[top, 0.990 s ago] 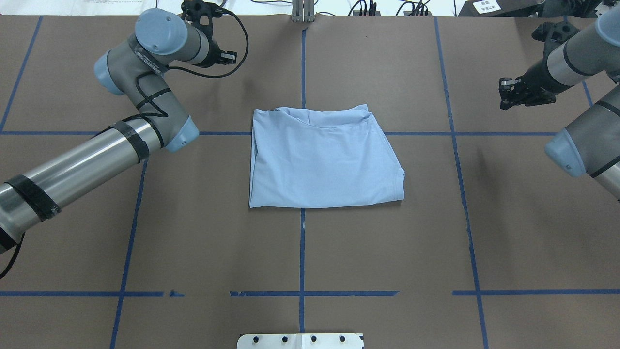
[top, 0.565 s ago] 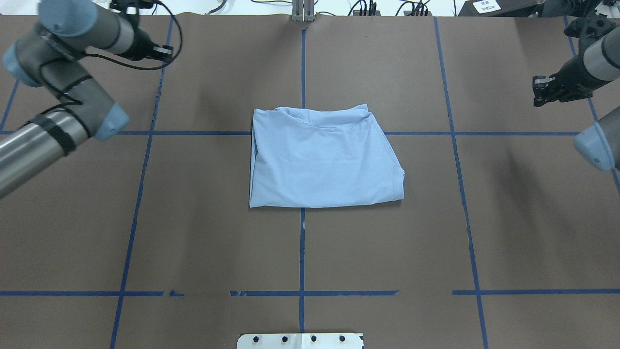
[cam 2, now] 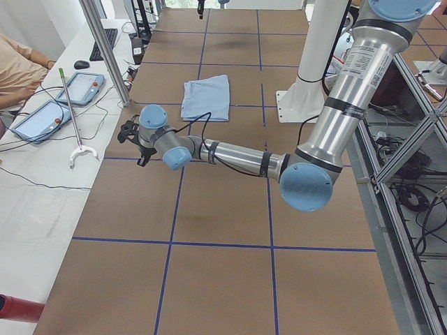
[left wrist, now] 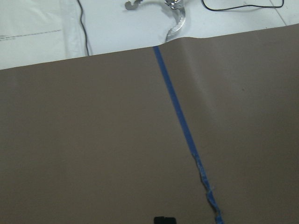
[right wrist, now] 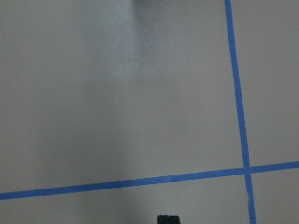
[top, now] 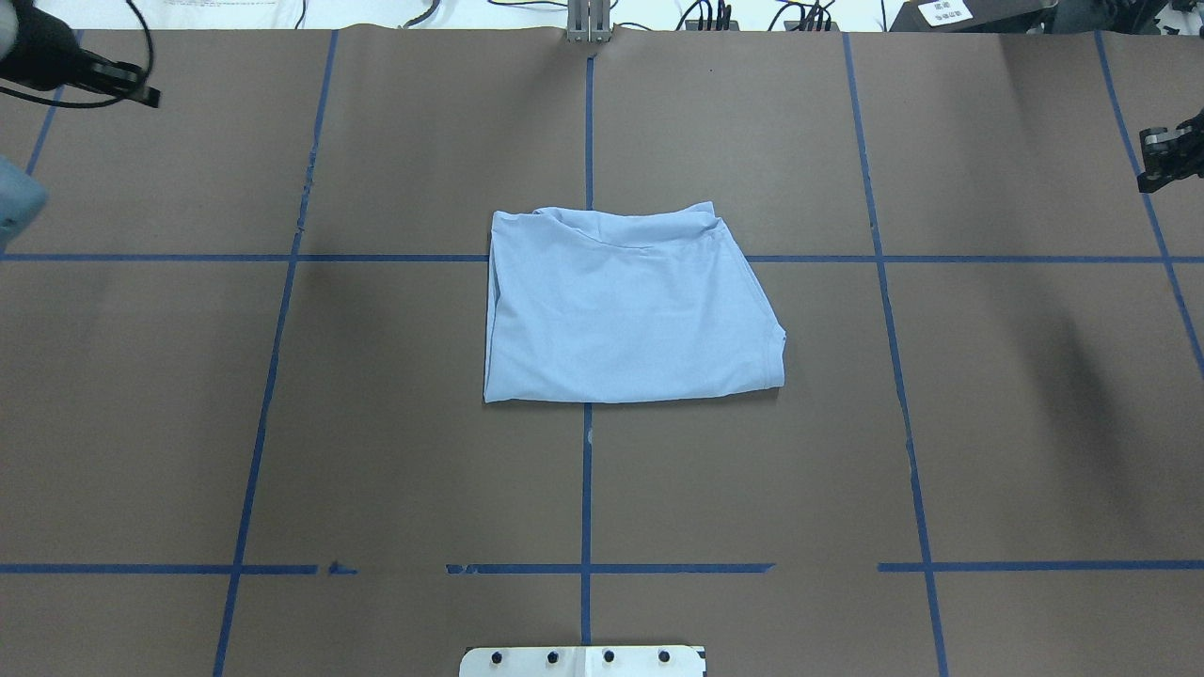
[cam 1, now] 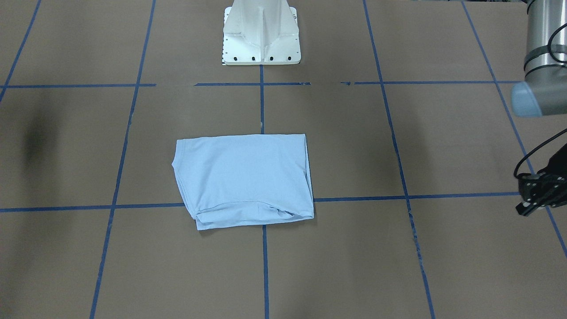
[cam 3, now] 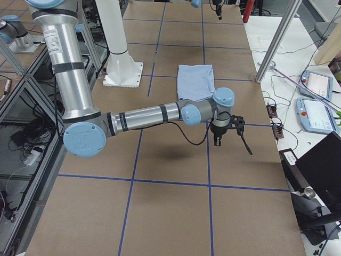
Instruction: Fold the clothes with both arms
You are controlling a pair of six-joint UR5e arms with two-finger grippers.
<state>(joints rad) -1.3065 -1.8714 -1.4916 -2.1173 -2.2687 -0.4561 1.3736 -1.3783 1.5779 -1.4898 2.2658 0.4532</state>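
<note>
Judging by how it lies, the light blue short-sleeved T-shirt [top: 625,306] of soft knit is already folded into a rough rectangle. It rests flat on the brown paper table cover [top: 376,451], straight out from the white pedestal base [top: 583,661] along the central blue tape line [top: 587,489], well apart from that base.

Its weak spots are the edge farthest from the base, where loose layers bunch and overlap unevenly, and the side to the base's right, which runs at a slant. If another fold is meant, a pinch at either spot could take only the top layer. The bundle would then peel open rather than turn over, and two arms lifting unevenly would skew it further. A low sweep in from either side could also drag the cloth or snag the paper.

The left gripper [top: 127,83], black and two-fingered, sits far out to the base's left near the table's far edge. The right gripper [top: 1169,155], likewise black, is far out to the base's right. Neither touches the shirt. Both are cut by the overhead frame, and I cannot tell whether their jaws are parted or closed.

No chest print or neck tag shows, and the number of layers cannot be counted. The front-facing view catches only part of the left gripper at its edge and nothing of the right arm. The wrist cameras show paper, tape and a sliver of black, and the left one also the white surface with cables and metal pieces beyond the table edge.
</note>
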